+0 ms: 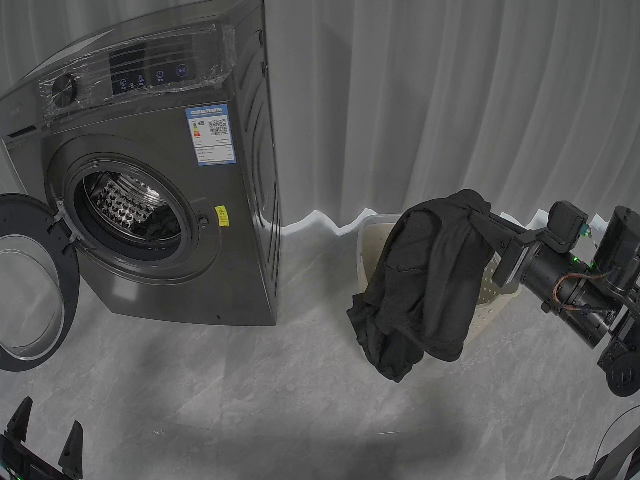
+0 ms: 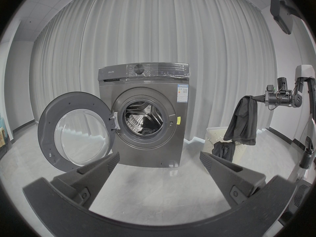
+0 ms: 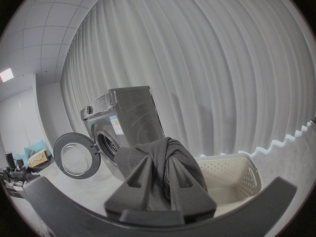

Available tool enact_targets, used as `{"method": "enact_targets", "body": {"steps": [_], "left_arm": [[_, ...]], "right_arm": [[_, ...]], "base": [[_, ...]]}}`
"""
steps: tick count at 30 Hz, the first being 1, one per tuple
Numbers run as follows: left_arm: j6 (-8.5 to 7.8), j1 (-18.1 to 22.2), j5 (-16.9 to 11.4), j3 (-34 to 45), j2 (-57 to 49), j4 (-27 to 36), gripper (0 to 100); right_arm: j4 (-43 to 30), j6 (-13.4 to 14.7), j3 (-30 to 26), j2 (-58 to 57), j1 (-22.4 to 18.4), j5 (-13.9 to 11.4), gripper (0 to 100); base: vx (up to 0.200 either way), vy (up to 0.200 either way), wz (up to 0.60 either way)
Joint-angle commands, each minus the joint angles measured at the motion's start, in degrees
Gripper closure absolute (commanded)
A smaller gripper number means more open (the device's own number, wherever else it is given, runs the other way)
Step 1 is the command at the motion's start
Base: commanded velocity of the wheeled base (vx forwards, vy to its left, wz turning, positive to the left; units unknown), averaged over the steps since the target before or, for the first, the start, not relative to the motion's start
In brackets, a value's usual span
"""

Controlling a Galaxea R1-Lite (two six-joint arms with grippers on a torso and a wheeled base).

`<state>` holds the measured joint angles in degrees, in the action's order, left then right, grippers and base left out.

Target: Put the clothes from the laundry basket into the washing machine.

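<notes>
My right gripper is shut on a black garment that hangs in the air above the white laundry basket. The cloth's lower end droops over the basket's front rim. From the left wrist view the black garment dangles over the basket, with more dark cloth on the rim. The grey washing machine stands to the left, its round door swung wide. A dark item lies in the drum. My left gripper is open, low at the front left.
White pleated curtains run behind the machine and basket. Bare grey floor lies between me, the machine and the basket. The open door juts out on the left side.
</notes>
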<state>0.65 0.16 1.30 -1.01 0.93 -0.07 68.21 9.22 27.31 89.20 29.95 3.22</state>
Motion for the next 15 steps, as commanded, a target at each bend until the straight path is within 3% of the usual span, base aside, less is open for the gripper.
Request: {"method": "enact_targets", "body": {"steps": [1,15], "left_arm": [[-0.03,0.02,-0.07,1.01,-0.93,-0.01,0],[0.06,-0.07,-0.16,1.01,-0.93,-0.01,0]], "right_arm": [[0.0,0.01,0.03,-0.17,0.02,-0.05,100],[0.0,0.01,-0.24,-0.08,0.55,-0.14,100]], "base": [[0.0,0.2,0.0],[0.0,0.2,0.0]]}}
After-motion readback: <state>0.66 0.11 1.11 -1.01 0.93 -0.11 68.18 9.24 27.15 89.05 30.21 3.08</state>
